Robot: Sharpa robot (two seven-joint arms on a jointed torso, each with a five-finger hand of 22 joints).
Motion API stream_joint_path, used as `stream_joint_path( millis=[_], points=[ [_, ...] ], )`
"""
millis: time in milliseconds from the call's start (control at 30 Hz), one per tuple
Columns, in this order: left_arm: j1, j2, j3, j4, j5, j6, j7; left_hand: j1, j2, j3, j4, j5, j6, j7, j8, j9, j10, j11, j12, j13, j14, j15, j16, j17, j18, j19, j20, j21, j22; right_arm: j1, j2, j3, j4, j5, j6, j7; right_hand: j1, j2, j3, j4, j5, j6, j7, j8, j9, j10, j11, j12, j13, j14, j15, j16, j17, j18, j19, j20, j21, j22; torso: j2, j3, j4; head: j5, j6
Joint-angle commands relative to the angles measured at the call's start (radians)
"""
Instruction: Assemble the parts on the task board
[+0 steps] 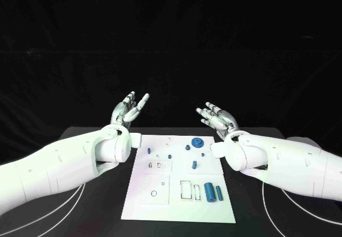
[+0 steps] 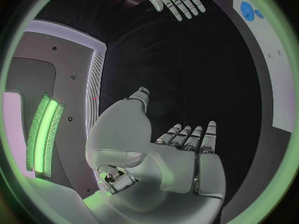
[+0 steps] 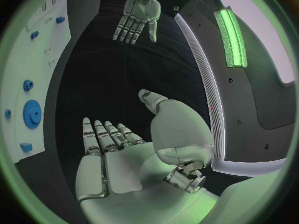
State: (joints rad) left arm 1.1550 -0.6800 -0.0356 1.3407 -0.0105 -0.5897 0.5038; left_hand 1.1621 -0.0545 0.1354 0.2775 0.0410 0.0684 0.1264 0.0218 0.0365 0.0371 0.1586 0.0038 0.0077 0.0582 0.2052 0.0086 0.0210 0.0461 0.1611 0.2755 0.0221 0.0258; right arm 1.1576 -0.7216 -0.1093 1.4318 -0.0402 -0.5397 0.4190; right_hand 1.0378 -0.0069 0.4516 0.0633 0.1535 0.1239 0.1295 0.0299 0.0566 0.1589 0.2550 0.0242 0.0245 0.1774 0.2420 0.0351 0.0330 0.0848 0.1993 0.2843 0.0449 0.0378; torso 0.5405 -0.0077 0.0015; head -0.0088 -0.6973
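1. While both silver hands hover past the table's far edge, the left hand [image 1: 130, 109] and right hand [image 1: 216, 117] hold nothing, fingers spread.
2. Flat white task board [image 1: 143, 205] lies mid-table.
3. Toothed blue gear [image 1: 197, 143] sits near its far edge; a smooth blue cylinder [image 1: 209, 191] lies toward its near right corner.

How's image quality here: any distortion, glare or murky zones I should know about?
Head view: task board evenly lit and readable, black table and backdrop merge into darkness, both hands raised with fingers apart, left hand, right hand. Left wrist view: strong fisheye bend, board edge curves, bright green strip glows. Right wrist view: same bend, green strip nearly blown out, blue gear sharp.
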Motion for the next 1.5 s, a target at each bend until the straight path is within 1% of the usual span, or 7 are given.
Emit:
stream_joint_path(
  millis=[33,267,300,367,567,1300,1500],
  points=[
    [0.004,0.005,-0.001,-0.008,-0.021,0.094,0.017,0.064,0.005,0.007,0.015,0.007,0.045,0.106,0.017,0.016,0.041,0.033,0.015,0.009,0.047,0.026,0.021,0.017,0.018,0.017,0.020,0.012,0.005,0.016,0.010,-0.013,-0.022,-0.070,0.200,-0.071,0.110,-0.008,0.045,-0.061,0.009,0.148,0.169,0.055,0.054,0.208,0.016,0.044,0.021,0.231,0.011,0.068,0.043,0.021,0.132,0.008,0.057,0.029,0.000,-0.0004,0.0001,0.000,-0.001],
    [0.004,0.005,-0.001,-0.008,-0.021,0.094,0.017,0.118,0.010,0.015,0.011,0.008,0.205,0.140,0.088,0.074,0.276,0.072,0.078,0.042,0.294,0.061,0.117,0.086,0.023,0.271,0.019,0.092,0.047,0.032,0.019,-0.030,-0.044,-0.086,0.259,-0.092,0.177,-0.033,0.077,-0.125,0.016,0.433,0.152,0.162,0.134,0.631,-0.017,0.107,0.040,0.596,-0.033,0.168,0.098,0.065,0.431,0.004,0.171,0.076,0.000,-0.0004,0.0001,0.000,-0.001],
    [0.004,-0.065,-0.001,0.034,-0.020,0.113,0.030,0.128,0.013,0.018,0.007,0.009,0.271,0.148,0.118,0.096,0.364,0.084,0.107,0.055,0.373,0.042,0.150,0.106,0.030,0.349,0.018,0.119,0.060,0.055,-0.010,-0.029,-0.048,-0.440,0.092,-0.026,0.179,-0.036,0.079,-0.128,0.015,0.455,0.150,0.169,0.139,0.662,-0.021,0.109,0.041,0.610,-0.037,0.171,0.099,0.069,0.464,0.004,0.183,0.080,0.037,-0.0041,-0.0067,-0.019,-0.008],
    [0.004,-0.074,-0.001,0.042,-0.022,0.114,0.031,0.169,0.013,0.027,-0.006,0.011,0.439,0.144,0.198,0.149,0.591,0.083,0.177,0.080,0.627,0.009,0.257,0.167,0.077,0.539,0.006,0.197,0.092,0.061,-0.014,-0.029,-0.052,-0.494,0.078,-0.029,0.188,-0.046,0.089,-0.138,0.014,0.552,0.139,0.203,0.161,0.717,-0.035,0.114,0.041,0.661,-0.054,0.186,0.104,0.086,0.507,0.003,0.203,0.084,0.043,-0.0032,-0.0067,-0.021,-0.008],
    [0.005,-0.104,-0.001,0.078,-0.049,0.132,0.022,0.260,0.003,0.061,-0.026,0.009,0.674,0.112,0.303,0.206,0.861,0.034,0.215,0.074,0.844,-0.055,0.339,0.215,0.141,0.729,-0.012,0.269,0.104,0.080,-0.027,-0.027,-0.064,-0.647,0.067,-0.059,0.194,-0.075,0.122,-0.147,0.012,0.684,0.115,0.234,0.171,0.847,-0.068,0.096,0.041,0.796,-0.095,0.219,0.115,0.100,0.621,-0.023,0.256,0.094,0.062,-0.0017,-0.0042,-0.031,-0.001],
    [0.011,-0.223,0.006,0.268,-0.083,0.188,-0.011,0.283,-0.036,0.100,-0.004,0.009,0.748,0.086,0.301,0.202,0.998,-0.001,0.174,0.063,0.961,-0.096,0.377,0.285,0.139,0.841,-0.058,0.300,0.099,0.143,-0.031,-0.019,-0.062,-1.431,0.274,-0.376,0.193,-0.152,0.064,-0.148,0.072,0.838,0.029,0.247,0.193,1.094,-0.177,0.050,0.077,1.289,-0.245,0.527,0.391,0.097,0.944,-0.183,0.627,0.296,0.140,-0.0002,0.0046,-0.045,0.012],
    [0.013,-0.239,0.012,0.312,-0.084,0.195,-0.015,0.281,-0.039,0.098,-0.002,0.009,0.747,0.086,0.299,0.202,0.997,0.000,0.171,0.062,0.960,-0.096,0.376,0.286,0.139,0.842,-0.059,0.300,0.099,0.150,-0.022,-0.018,-0.053,-1.567,0.305,-0.440,0.176,-0.188,0.092,-0.109,0.063,0.834,0.027,0.236,0.213,1.043,-0.169,0.043,0.107,1.308,-0.242,0.960,0.812,0.047,1.063,-0.186,0.973,0.709,0.161,-0.0022,0.0102,-0.048,0.015]
  ],
)
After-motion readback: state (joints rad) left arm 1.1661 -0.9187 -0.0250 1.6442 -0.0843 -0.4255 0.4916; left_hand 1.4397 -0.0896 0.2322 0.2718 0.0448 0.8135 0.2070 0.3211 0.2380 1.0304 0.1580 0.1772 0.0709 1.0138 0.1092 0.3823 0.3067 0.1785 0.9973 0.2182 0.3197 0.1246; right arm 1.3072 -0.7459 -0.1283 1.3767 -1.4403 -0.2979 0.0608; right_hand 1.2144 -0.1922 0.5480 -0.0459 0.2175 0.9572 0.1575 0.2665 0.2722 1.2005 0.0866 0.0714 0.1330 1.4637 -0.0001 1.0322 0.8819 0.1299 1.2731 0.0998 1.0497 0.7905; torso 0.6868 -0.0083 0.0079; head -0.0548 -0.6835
